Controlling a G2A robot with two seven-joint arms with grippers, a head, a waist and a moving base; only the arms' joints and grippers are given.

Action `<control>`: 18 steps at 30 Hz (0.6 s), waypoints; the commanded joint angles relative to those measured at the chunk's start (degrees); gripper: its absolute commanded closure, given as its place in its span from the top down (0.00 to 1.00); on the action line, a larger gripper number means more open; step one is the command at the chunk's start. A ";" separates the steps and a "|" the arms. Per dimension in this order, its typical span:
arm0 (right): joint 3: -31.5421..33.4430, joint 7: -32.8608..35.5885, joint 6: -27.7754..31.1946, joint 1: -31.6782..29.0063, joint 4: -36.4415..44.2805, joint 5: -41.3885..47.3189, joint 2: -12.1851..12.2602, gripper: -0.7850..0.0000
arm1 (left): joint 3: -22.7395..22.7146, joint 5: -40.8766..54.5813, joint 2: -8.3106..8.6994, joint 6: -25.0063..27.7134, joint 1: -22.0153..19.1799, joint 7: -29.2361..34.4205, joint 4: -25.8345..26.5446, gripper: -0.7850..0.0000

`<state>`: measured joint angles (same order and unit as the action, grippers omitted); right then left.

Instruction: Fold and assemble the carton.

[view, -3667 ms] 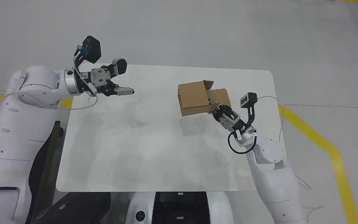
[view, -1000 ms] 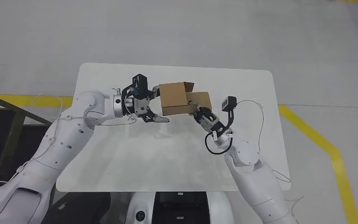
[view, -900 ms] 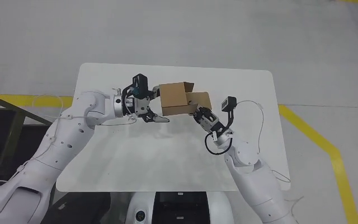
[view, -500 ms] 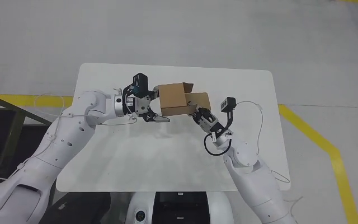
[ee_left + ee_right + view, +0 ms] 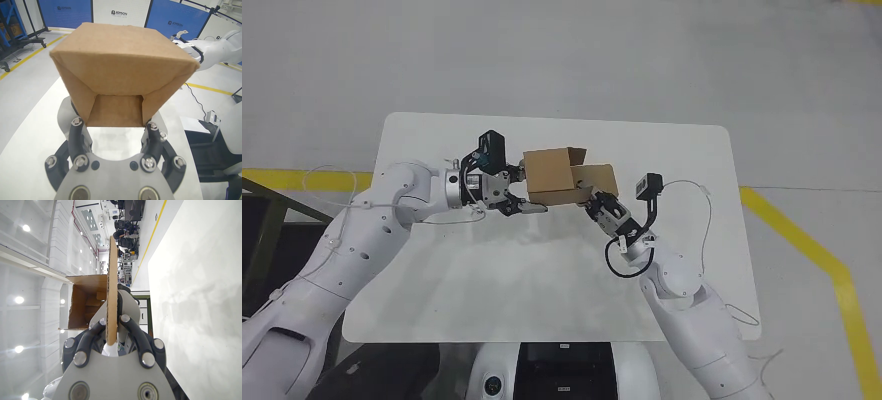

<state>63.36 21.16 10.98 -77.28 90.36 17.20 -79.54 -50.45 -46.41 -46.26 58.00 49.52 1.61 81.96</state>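
Fingers of the right gripper (image 5: 113,321) are clamped on the edge of one cardboard flap (image 5: 112,279), seen edge-on in the right wrist view. That pinch carries the carton (image 5: 554,178) off the table (image 5: 442,290), over its middle toward the far side. Fingers of the left gripper (image 5: 114,124) are spread wide and bracket the carton's near end; whether they press on the board I cannot tell. By my reading the step in hand is closing the left gripper on this end to take hold of the carton; its flaps slope inward to a recessed panel but do not lie flush. The next move likely calls for the left arm to hold the carton while the right gripper lets go and backs away, without tearing the pinched flap. Beyond that flap, the right wrist view shows the carton's other end open, with bare inside walls; the left wrist view shows closed outer faces instead; the top view shows both arms meeting at the carton
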 commanded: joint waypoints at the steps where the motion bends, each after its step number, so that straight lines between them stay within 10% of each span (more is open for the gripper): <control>1: -0.05 0.03 -0.10 0.03 0.02 -0.05 0.00 0.00 | 0.18 0.04 0.11 0.00 -0.10 -0.16 -0.07 0.73; 11: -0.29 -0.34 -0.29 0.07 0.03 0.13 -0.05 0.00 | 1.25 0.93 0.66 0.00 -0.61 -0.49 -0.37 0.60; 18: -0.12 -0.47 -0.13 0.03 0.09 0.23 -0.03 0.68 | 1.79 0.88 1.05 0.00 -0.86 -0.89 -0.05 0.57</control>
<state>63.14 20.70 10.84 -77.21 90.44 17.32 -79.59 -48.72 -45.51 -45.26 58.00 48.69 0.79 81.85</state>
